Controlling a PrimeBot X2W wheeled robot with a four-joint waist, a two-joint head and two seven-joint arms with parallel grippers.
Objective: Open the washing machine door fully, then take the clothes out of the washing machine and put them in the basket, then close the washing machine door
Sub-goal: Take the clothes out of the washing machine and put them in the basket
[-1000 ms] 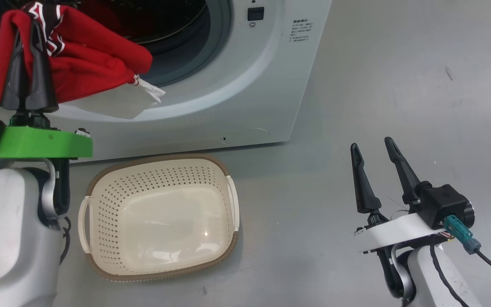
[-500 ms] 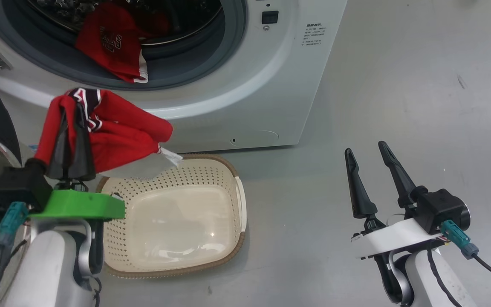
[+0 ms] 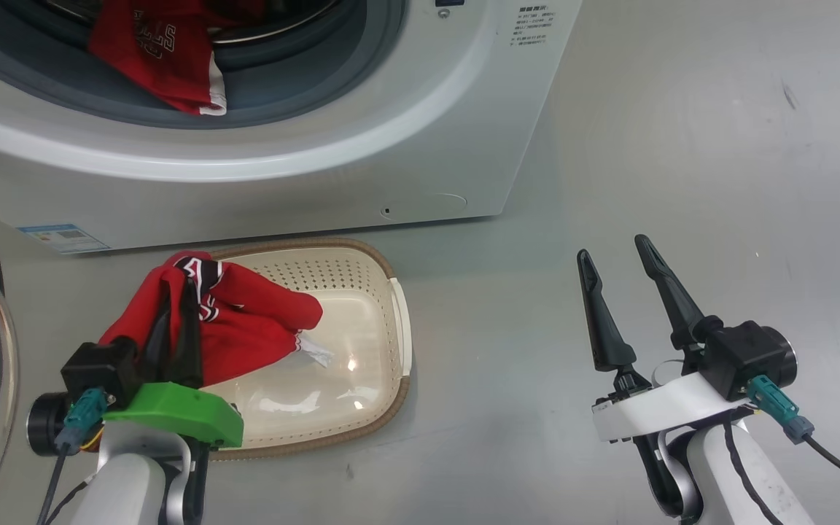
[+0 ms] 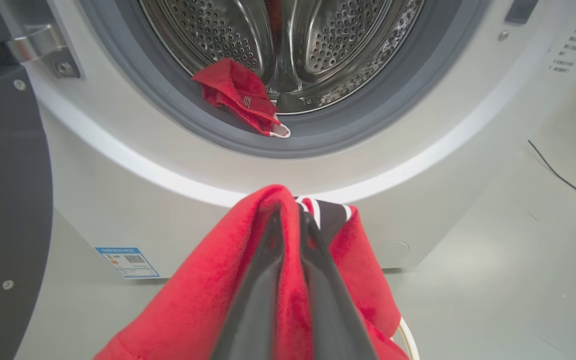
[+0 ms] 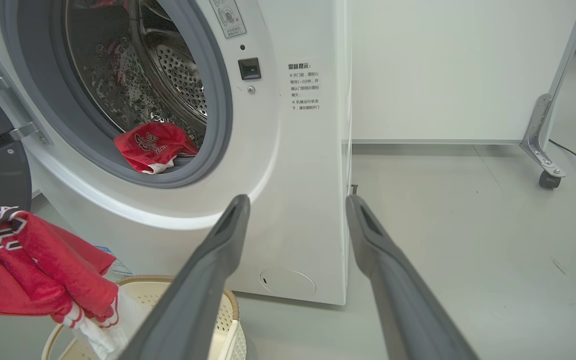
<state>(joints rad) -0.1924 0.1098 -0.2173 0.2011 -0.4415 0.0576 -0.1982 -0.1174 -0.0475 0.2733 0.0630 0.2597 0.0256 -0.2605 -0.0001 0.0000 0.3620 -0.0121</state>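
Door point(image 4: 3, 200) open. Left gripper point(image 4: 289, 215) clamps red garment point(image 3: 259, 321) above basket point(image 3: 399, 321), unreleased; second garment point(image 3: 150, 51) lies in drum point(image 4: 318, 50). Right gripper point(image 3: 611, 246) wide, empty. Closing pending.

floor point(image 3: 682, 146): grey, smooth, scuffed | wall point(image 5: 443, 65): white panel | caster point(image 5: 548, 180): metal bracket, far right
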